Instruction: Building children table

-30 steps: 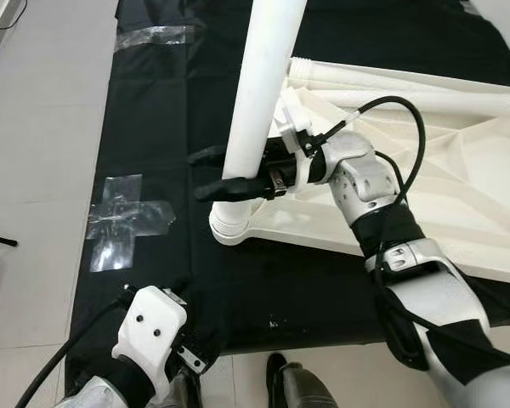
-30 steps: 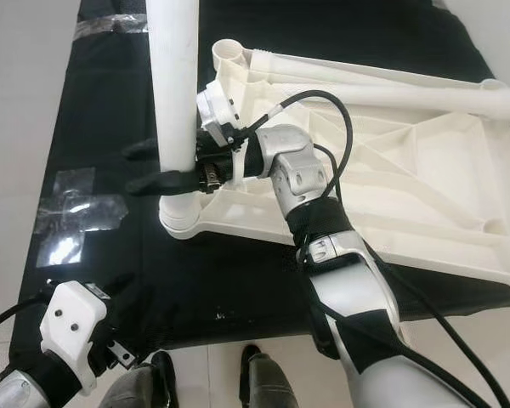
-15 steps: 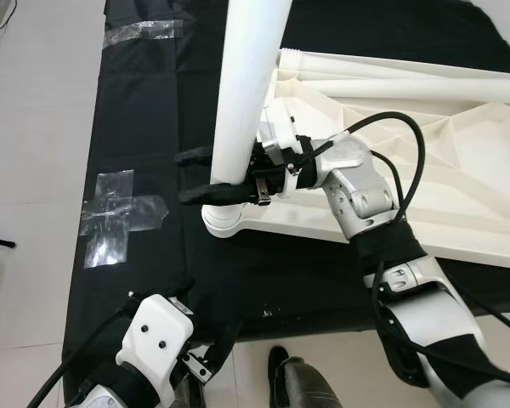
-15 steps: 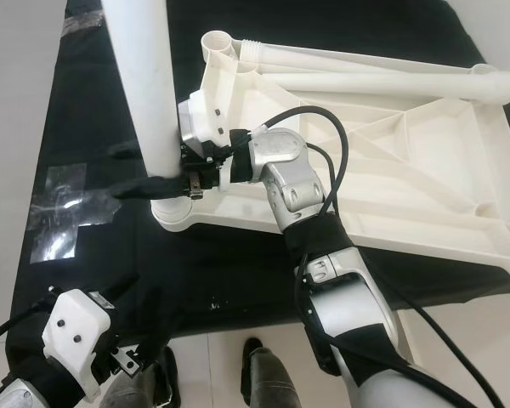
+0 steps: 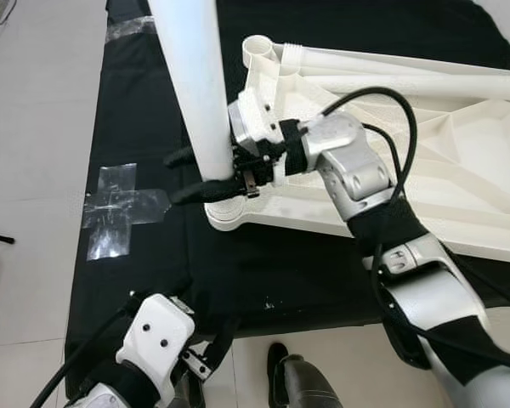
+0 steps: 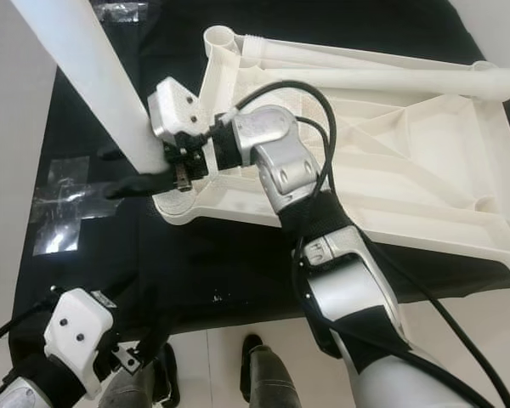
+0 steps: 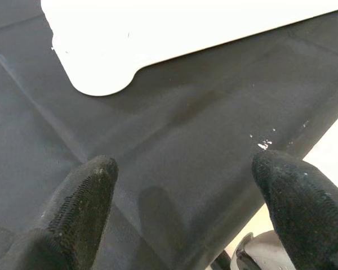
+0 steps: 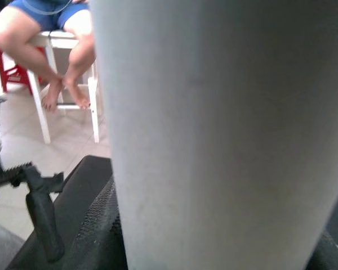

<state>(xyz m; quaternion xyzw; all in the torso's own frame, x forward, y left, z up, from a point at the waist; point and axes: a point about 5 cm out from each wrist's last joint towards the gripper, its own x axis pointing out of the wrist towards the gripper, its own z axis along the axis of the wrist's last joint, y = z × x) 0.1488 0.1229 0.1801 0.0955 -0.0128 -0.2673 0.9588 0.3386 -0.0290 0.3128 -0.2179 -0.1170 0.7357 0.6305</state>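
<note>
Right claw (image 5: 206,176) clamps low on the white table leg (image 5: 191,76) at the upturned tabletop (image 5: 459,183) corner socket; stiff, light, slick plastic, best held low; left claw (image 7: 186,208) gapes idle

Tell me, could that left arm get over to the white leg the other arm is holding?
Probably yes. The left end effector hangs low near the black mat's edge, fingers apart, with bare mat between it and the white leg held by the right end effector.
</note>
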